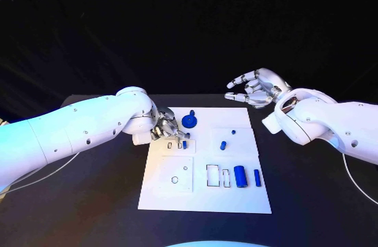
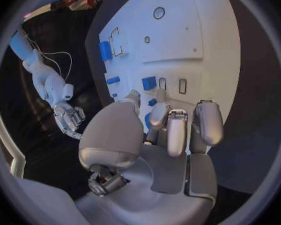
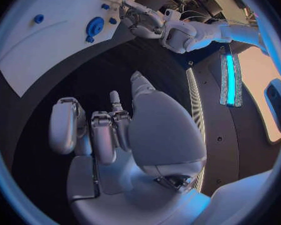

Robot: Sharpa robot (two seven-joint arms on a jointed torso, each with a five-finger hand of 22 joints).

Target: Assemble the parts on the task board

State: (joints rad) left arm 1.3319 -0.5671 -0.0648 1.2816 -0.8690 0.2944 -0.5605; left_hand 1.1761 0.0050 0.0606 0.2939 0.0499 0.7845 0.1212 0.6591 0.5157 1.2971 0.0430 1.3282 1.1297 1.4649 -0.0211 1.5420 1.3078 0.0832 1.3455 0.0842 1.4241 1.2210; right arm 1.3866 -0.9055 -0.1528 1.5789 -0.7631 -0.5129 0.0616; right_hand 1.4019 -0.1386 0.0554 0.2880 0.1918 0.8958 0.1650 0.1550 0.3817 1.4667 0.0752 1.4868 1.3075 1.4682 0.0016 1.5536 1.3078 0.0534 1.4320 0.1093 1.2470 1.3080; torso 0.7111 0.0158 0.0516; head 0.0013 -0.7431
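Left hand (image 1: 166, 128) at task board (image 1: 236, 200) left edge, right hand (image 1: 253, 88) raised

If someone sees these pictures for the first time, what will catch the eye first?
First the white task board in the middle of the black table, with small blue parts on it, such as the round blue part near its far edge. Next, the left hand low over the board's left side at small slots, and the right hand raised with curled fingers beyond the board's far right corner, holding nothing.
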